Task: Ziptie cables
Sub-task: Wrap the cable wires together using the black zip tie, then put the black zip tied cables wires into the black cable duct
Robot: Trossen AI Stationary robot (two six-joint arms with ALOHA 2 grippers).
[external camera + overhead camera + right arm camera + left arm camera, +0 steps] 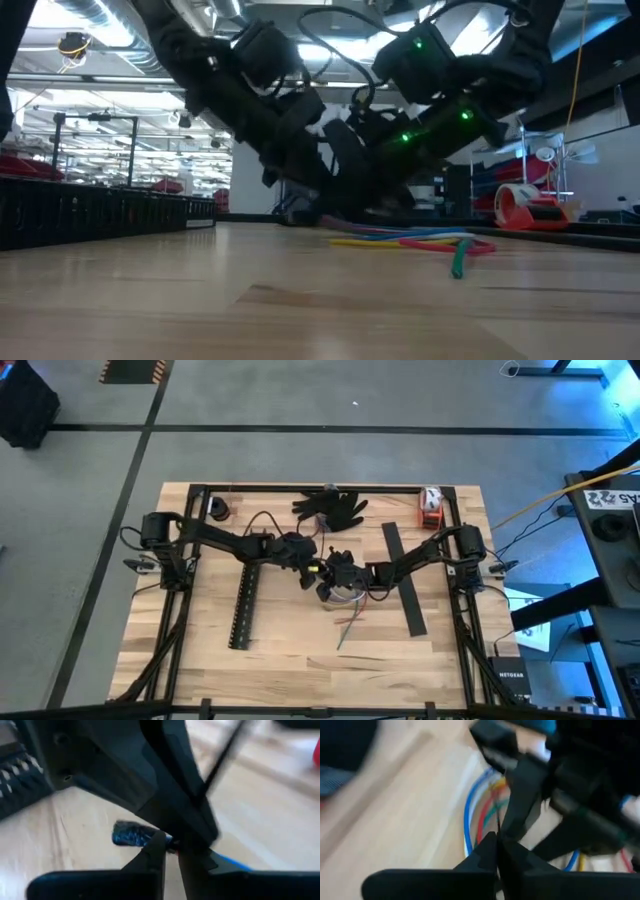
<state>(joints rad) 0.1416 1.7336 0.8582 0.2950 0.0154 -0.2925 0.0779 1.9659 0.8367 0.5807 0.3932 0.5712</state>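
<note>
The cables (343, 600) are a looped bundle of blue, red, green, yellow and white wires lying on the wooden table (200, 660). They also show in the low view (420, 240) and the left wrist view (480, 815). Both grippers meet over the bundle at the table's middle. My left gripper (497, 857) is shut on a thin dark zip tie (497, 822). My right gripper (171, 851) is shut at the bundle, with the blue wire (232, 863) coming out beside its fingers. The zip tie's tail (225, 755) slants up past the left gripper. My left gripper pinches the thin zip tie strip (497, 836) between its two fingertips, from the table's left and slanting down. The strip stands clear above the wires and runs on toward the right gripper. My right gripper has its fingers closed on the bundle's wires (172, 848). It comes from the table's right, slanting down. The left gripper's finger hides most of the place, so I cannot tell which wires it has. The bundle lies on the table.
A long black slotted channel (243, 608) lies left of the grippers, and a flat black strip (405, 582) lies to their right. Black gloves (332, 508), a red and white object (430, 506) and a dark roll (218, 510) sit along the far edge.
</note>
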